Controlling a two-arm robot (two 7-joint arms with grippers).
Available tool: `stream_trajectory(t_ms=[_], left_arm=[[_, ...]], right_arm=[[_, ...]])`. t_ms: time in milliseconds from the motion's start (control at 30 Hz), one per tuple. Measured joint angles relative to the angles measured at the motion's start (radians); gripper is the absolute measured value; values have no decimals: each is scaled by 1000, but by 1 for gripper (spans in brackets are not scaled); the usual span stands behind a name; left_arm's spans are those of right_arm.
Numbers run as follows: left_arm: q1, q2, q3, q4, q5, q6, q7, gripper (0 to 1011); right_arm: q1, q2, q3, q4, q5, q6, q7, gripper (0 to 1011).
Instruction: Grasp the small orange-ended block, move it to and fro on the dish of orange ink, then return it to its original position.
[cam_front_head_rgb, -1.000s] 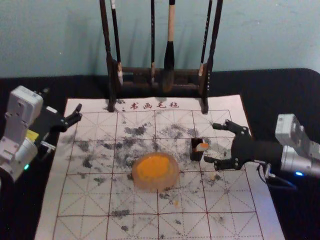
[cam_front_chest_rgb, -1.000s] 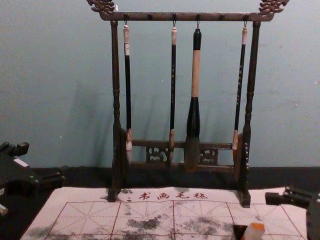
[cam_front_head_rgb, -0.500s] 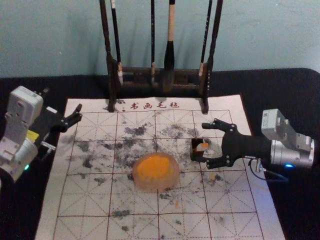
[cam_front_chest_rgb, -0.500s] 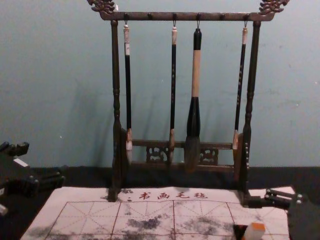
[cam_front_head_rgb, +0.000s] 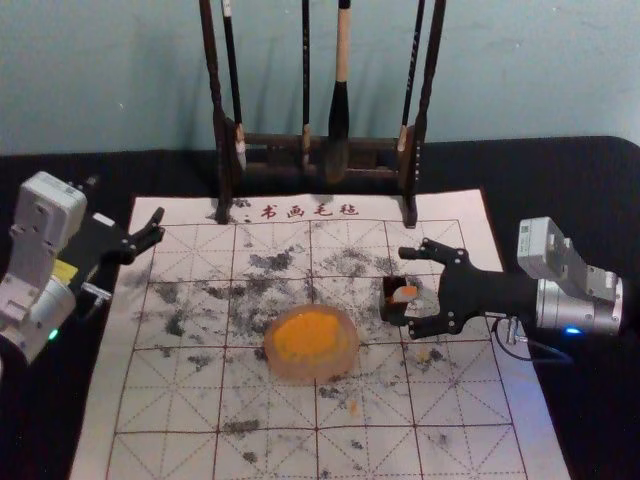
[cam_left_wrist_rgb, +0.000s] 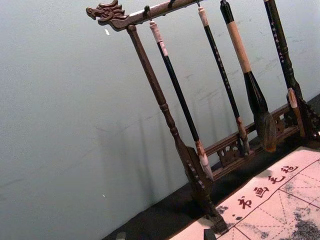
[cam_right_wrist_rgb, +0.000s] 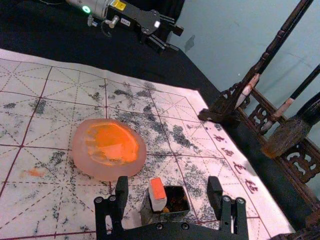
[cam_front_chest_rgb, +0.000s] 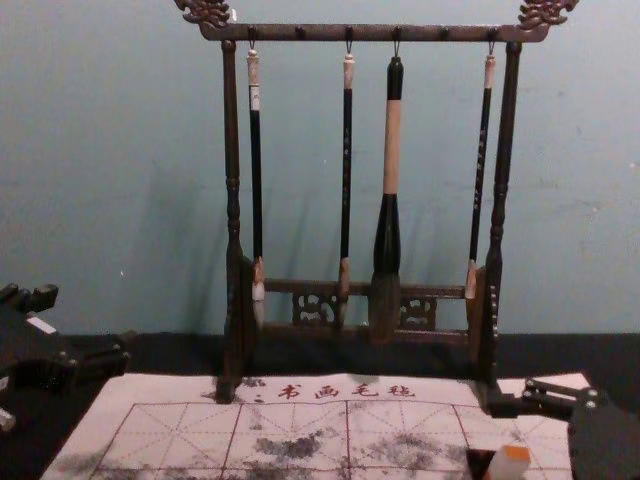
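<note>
Wide open and empty, the right hand (cam_right_wrist_rgb: 168, 182) flanks the orange-ended block (cam_right_wrist_rgb: 158, 194), best centred before squeezing gently above its holder (cam_right_wrist_rgb: 177, 216).

Box flanked by fingers, slim passage to dish, rack at the back

Fingers of right gripper (cam_front_head_rgb: 400, 287) stood apart, about the dark box (cam_right_wrist_rgb: 167, 218) and the orange-ended block (cam_right_wrist_rgb: 157, 194) rising from it; right wrist view gave a little room on either side. Dish (cam_front_head_rgb: 348, 362) lay just to the left, a narrow strip of mat (cam_front_head_rgb: 165, 455) between it and box. Broader mat ran robot-side of both. At the far edge, rack (cam_front_head_rgb: 222, 190) and hanging brushes (cam_front_chest_rgb: 391, 150) barred the way. Left gripper (cam_front_head_rgb: 125, 198) sat by the mat's left edge, wide passage between it and dish.
</note>
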Motion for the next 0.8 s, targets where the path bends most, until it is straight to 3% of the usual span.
stream_trajectory(t_ms=[300, 433, 667, 800], left_arm=[[0, 0, 0, 0, 0, 0, 0, 1001], [0, 0, 0, 0, 0, 0, 0, 1001], [0, 0, 0, 0, 0, 0, 0, 1001], [0, 0, 0, 0, 0, 0, 0, 1001]], right_arm=[[0, -1, 0, 1, 1, 1, 1, 1002], [0, -1, 0, 1, 1, 1, 1, 941], [1, -1, 0, 2, 1, 1, 1, 760], [1, -1, 0, 2, 1, 2, 1, 603]])
